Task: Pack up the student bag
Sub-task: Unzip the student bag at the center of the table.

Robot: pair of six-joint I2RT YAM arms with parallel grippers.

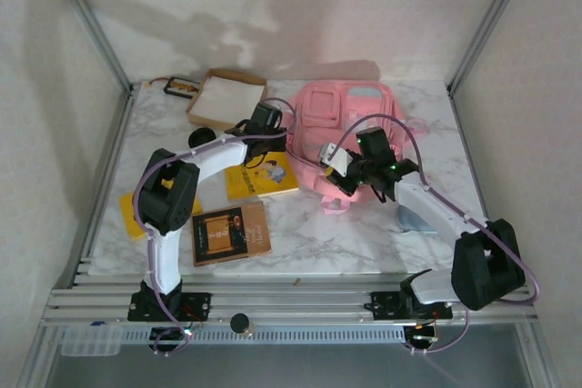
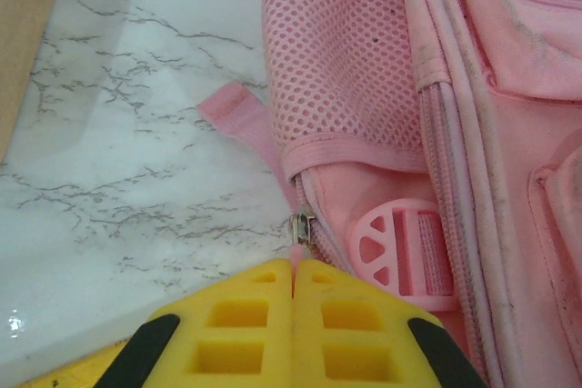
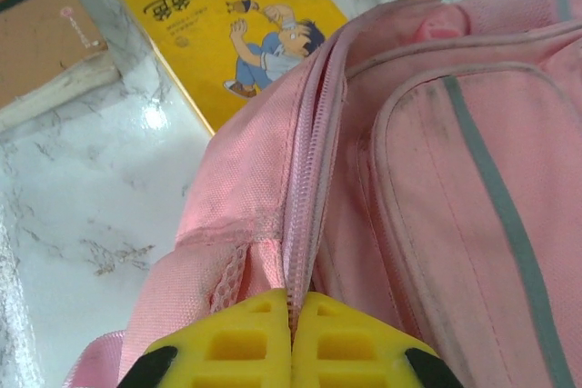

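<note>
The student bag (image 1: 350, 120) lies flat on the marble table, pink with grey-white panels. My left gripper (image 2: 293, 265) is at the bag's left side and is shut on the pink pull tab of a metal zip slider (image 2: 303, 224), beside a mesh side pocket (image 2: 336, 70) and a pink buckle (image 2: 400, 247). In the top view the left gripper (image 1: 284, 138) meets the bag's left edge. My right gripper (image 3: 293, 299) is shut on the bag's zip seam (image 3: 309, 161) at the near left corner; from above, the right gripper (image 1: 333, 179) sits over the bag's front edge.
A yellow book (image 1: 262, 176) lies just left of the bag, with a brown book (image 1: 230, 233) nearer the front. A cardboard box (image 1: 225, 97) and a black case (image 1: 185, 88) stand at the back left. A yellow item (image 1: 130, 215) lies under the left arm.
</note>
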